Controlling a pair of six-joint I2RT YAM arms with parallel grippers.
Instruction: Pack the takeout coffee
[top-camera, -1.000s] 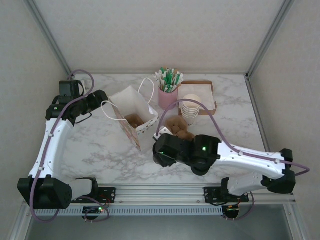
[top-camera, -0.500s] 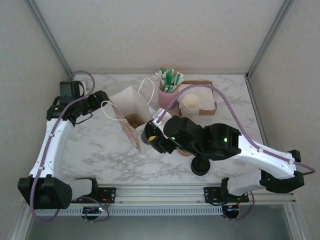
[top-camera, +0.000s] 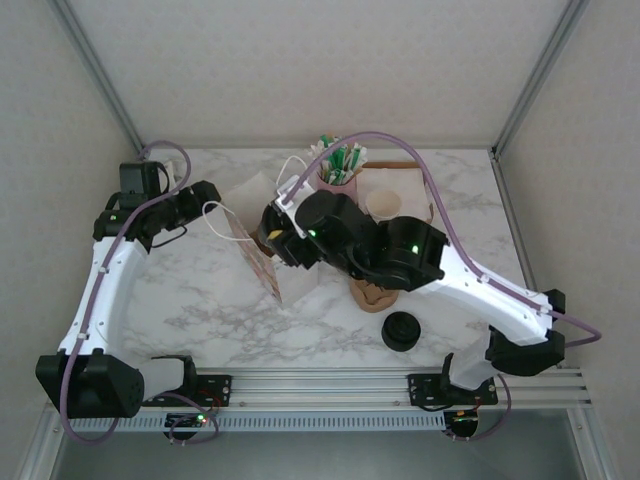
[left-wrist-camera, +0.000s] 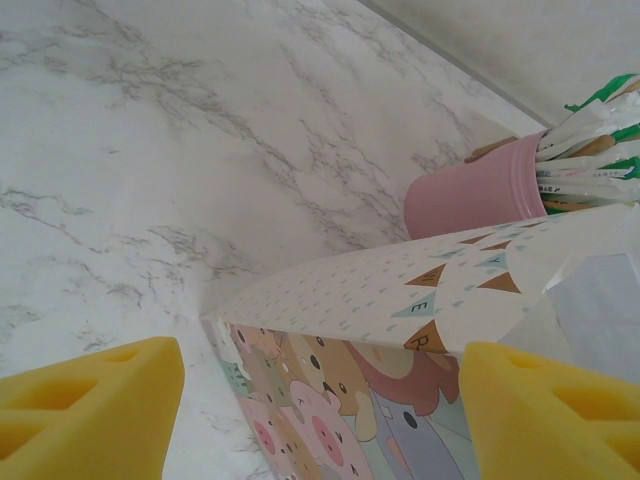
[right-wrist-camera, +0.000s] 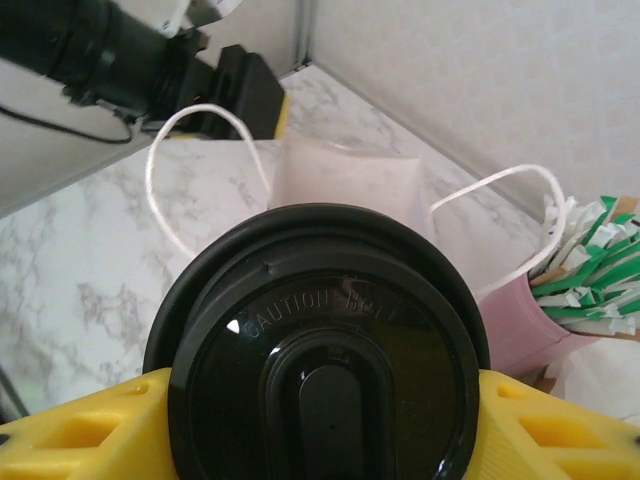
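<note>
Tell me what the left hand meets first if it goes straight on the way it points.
Probably the paper bag; its printed side sits just ahead of the left hand.

My left arm runs forward along my left side and bends inward at the elbow; my left fingers stand wide apart. My right arm stretches diagonally across to the left, and my right fingers press both sides of the takeout coffee.

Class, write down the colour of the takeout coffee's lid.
The takeout coffee lid is black; the right wrist view shows it best.
</note>
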